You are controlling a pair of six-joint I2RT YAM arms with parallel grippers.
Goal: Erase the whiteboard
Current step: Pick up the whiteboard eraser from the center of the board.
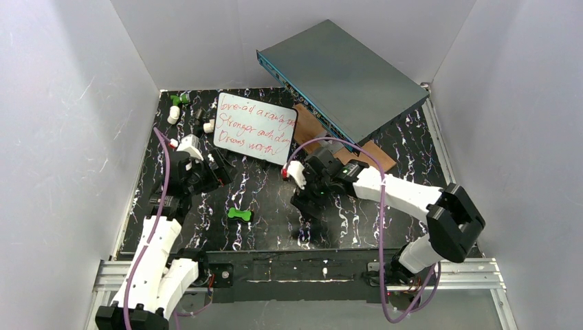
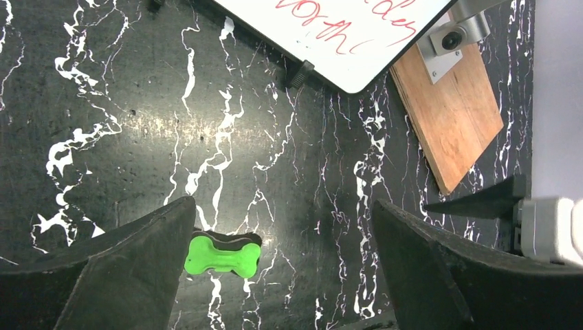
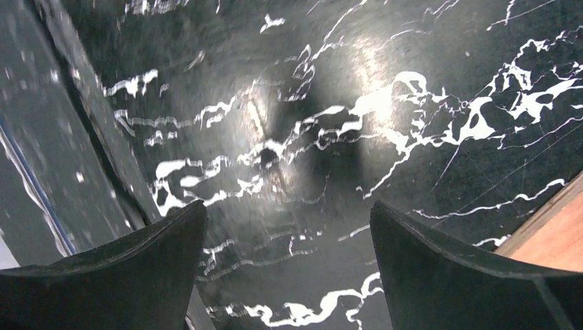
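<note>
In the top view the whiteboard [image 1: 256, 127] stands propped up at the upper middle of the black marbled table [image 1: 268, 206], covered in red handwriting. Its right corner is just beside a brown wooden plank [image 1: 376, 155]. A closed grey-teal metal box [image 1: 340, 75] sits tilted at the upper right over the plank; its inside cannot be seen. The left gripper [image 1: 221, 176] stands wide apart and empty at centre left. The right gripper [image 1: 304, 205] is equally spread and empty at centre, below the board. A green bone-shaped eraser [image 1: 240, 214] lies between them, lower down. In the left wrist view the left gripper [image 2: 285, 268] grasps nothing, and the eraser [image 2: 222, 256] lies just beside its left finger. The whiteboard [image 2: 344, 34] fills the top edge, with the plank [image 2: 454, 117] at the upper right. In the right wrist view the right gripper [image 3: 289, 268] gapes over bare marbled table [image 3: 344, 103], and the plank [image 3: 550, 237] shows at the lower right.
</note>
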